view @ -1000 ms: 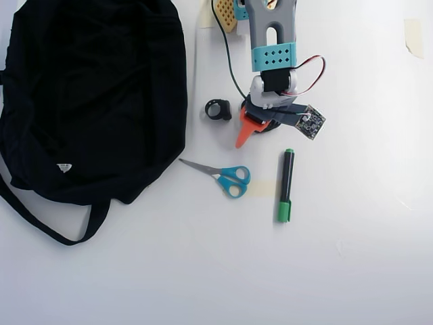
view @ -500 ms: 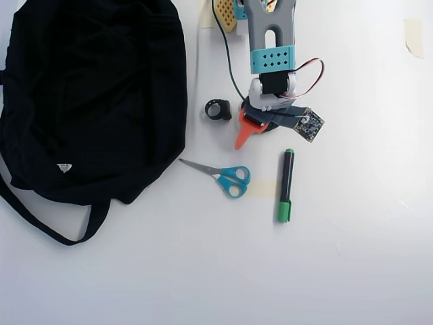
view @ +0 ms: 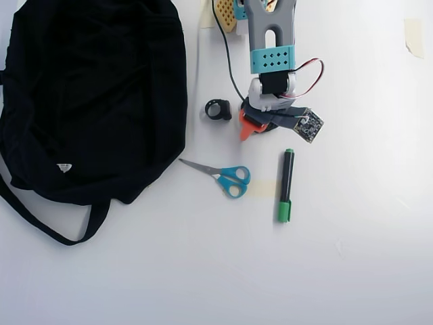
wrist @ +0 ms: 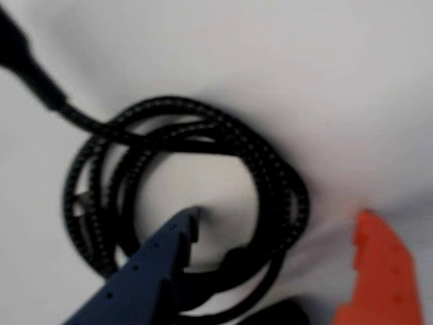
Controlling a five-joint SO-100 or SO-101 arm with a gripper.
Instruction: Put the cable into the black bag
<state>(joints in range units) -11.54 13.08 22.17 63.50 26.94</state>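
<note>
Gripper (wrist: 277, 247) down over the cable (wrist: 270, 169), jaws spread wide: blue finger (wrist: 145, 271) planted inside the coil's open middle, orange finger (wrist: 372, 271) outside the coil on the right of the wrist view, a stretch of braided cord lying between the two. Not yet pinched; white table showing between cord and orange tip. Cable a loose black braided coil with light flecks, flat on the table (view: 352, 271), one straight tail with a thicker plug end running off to the upper left of the wrist view.

From overhead, gripper (view: 254, 131) pointing straight down, only a stub of orange finger peeking from under the wrist; cable itself hidden beneath the arm there. Small circuit board (view: 310, 124) jutting from the wrist to the right. Black bag (view: 95, 95) slumped over the upper left of the table, well apart from the gripper, white label (view: 63, 167) near its lower edge, strap (view: 40, 220) looping out below. Small black ring-shaped piece (view: 218, 110) between bag and gripper, nearer the gripper. Blue-handled scissors (view: 223, 176) below that, blades pointing toward the bag. Green-capped marker (view: 286, 185) upright in the view, just right of the scissors.
</note>
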